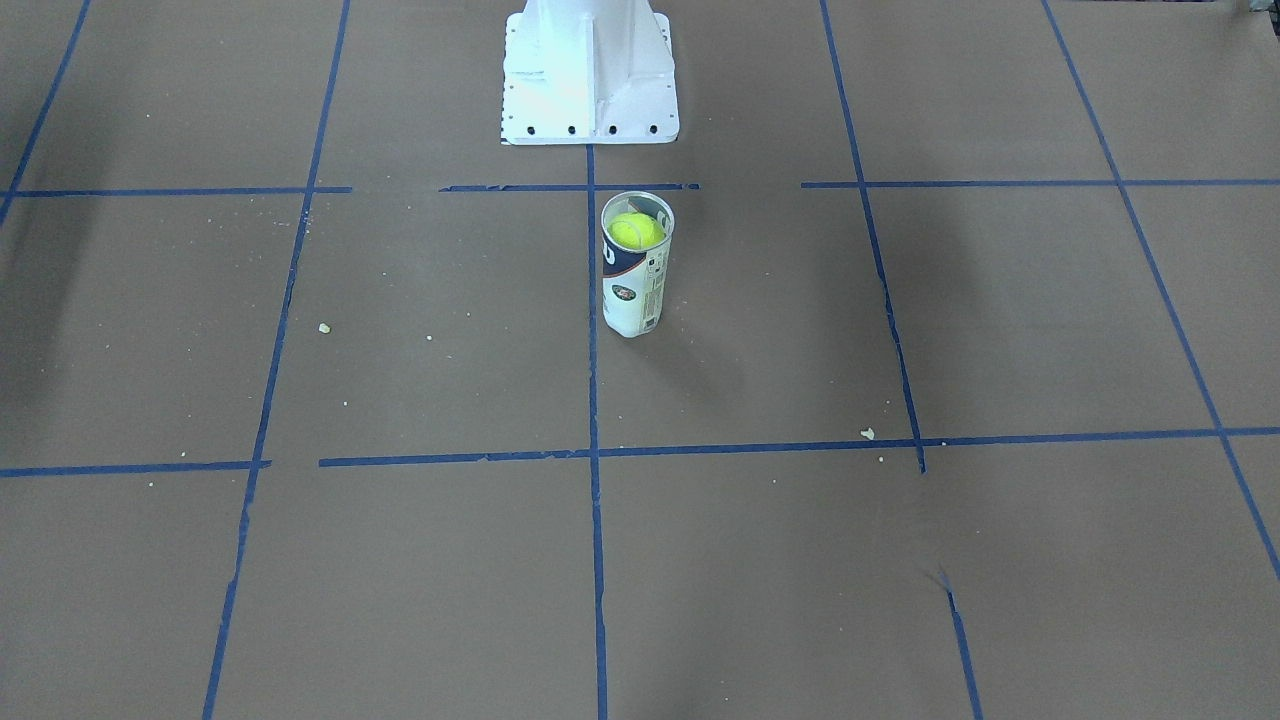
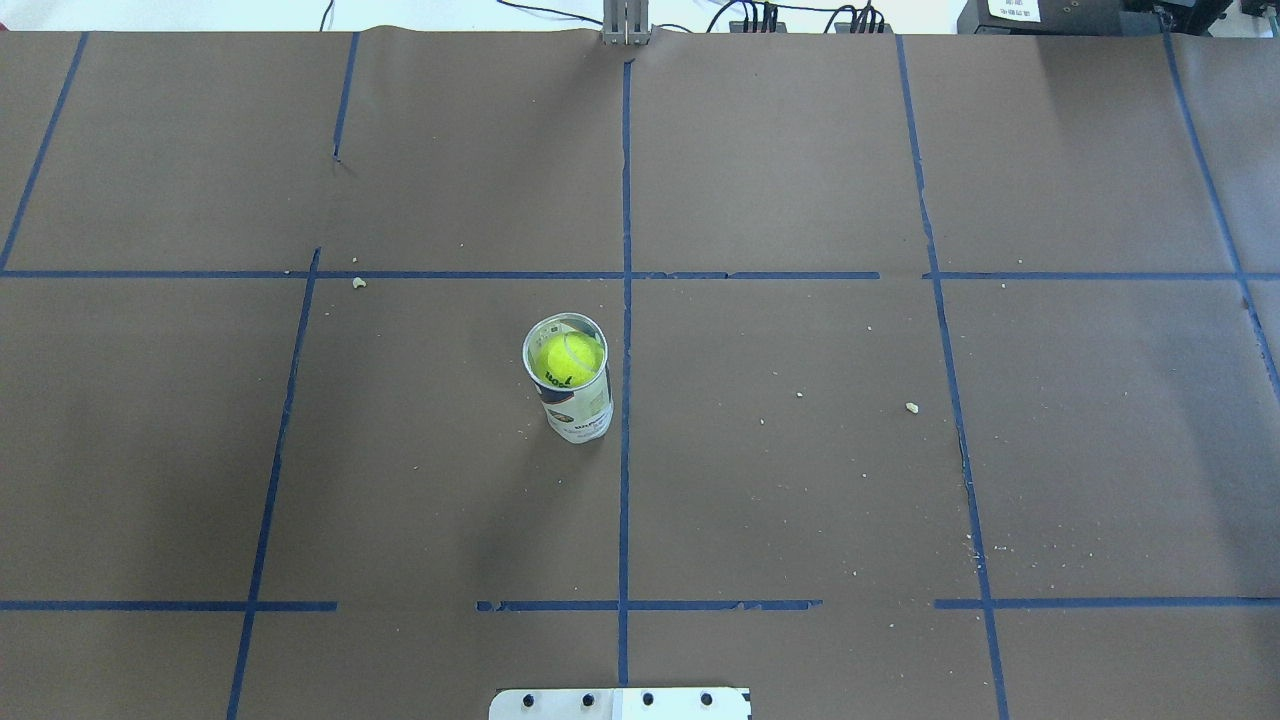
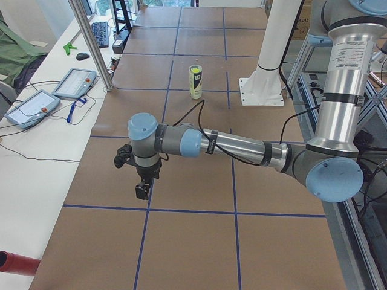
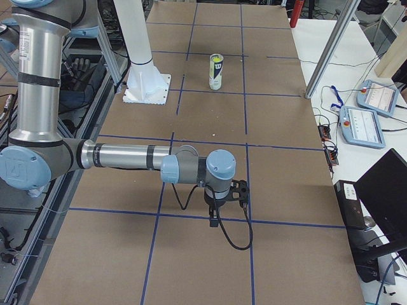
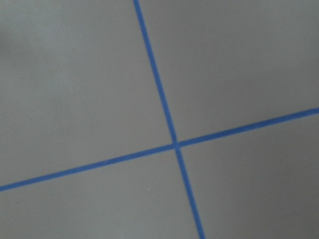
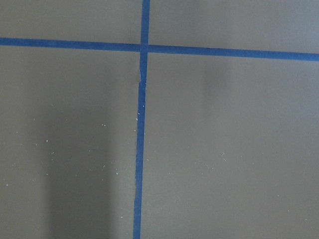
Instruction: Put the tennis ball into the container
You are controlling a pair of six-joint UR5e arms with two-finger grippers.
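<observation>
The container (image 1: 634, 290) (image 2: 580, 410), a clear tube with a white and dark-blue label, stands upright near the table's middle. The yellow-green tennis ball (image 1: 636, 231) (image 2: 570, 358) sits inside it, just below the open rim. Both arms are far from it and show only in the side views. In the exterior left view the left gripper (image 3: 142, 184) hangs over the table's end, pointing down. The exterior right view shows the right gripper (image 4: 216, 215) over the opposite end. I cannot tell whether either is open or shut. The wrist views show only brown paper and blue tape.
The white pedestal base (image 1: 590, 75) (image 2: 620, 703) stands behind the tube on the robot's side. Blue tape lines grid the brown paper, with small crumbs (image 2: 911, 407) scattered on it. Teach pendants (image 3: 75, 81) (image 4: 375, 98) lie on the side bench beyond a metal post (image 3: 91, 42).
</observation>
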